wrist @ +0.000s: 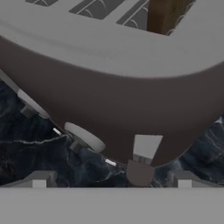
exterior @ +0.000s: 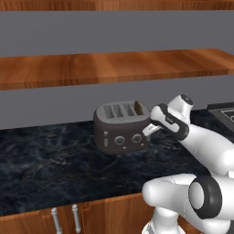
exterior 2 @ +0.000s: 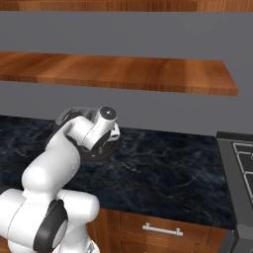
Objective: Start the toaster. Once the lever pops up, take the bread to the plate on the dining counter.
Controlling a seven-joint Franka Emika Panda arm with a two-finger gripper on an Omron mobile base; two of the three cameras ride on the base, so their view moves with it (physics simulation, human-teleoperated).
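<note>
Sitting: toaster (exterior: 122, 127) on the black marble counter (exterior: 50, 164), near the grey back wall, at about 12 o'clock from the base in the left base view.
Toaster look: dark grey, rounded, four slots on top, two round knobs (exterior: 119, 140) on the front face, pale slider at the front's 9 o'clock side.
Toaster in right base view: mostly hidden behind the arm's wrist, dark body (exterior 2: 99, 151) showing at about 10 o'clock of the frame.
Toaster in hand view: seen close, from above and tilted, top slots along the upper edge, pale lever tab (wrist: 147, 147) low on the rounded front.
Bread: brown slice (wrist: 164, 15) standing in the slot at 1 o'clock of the hand view, top sticking up out of the slot.
Gripper: reaching at the toaster's 3 o'clock end in the left base view (exterior: 151, 130), just beside the body; whether touching, cannot tell.
Pincer state: wide, fingertips (wrist: 38, 180) set far apart at the bottom of the hand view, nothing between them but counter and the toaster's lower front edge.
Lever versus pincer: pale tab sits between the two tips in the hand view, closer to the 3 o'clock tip.
Shelf: wooden shelf (exterior: 114, 66) on the wall above the toaster, at 12 o'clock.
Stove: dark cooktop (exterior 2: 239, 163) at 3 o'clock of the right base view, well apart from the toaster.
Cabinets: cherry-wood doors with silver handles (exterior: 75, 218) under the counter edge, at 7 o'clock.
</note>
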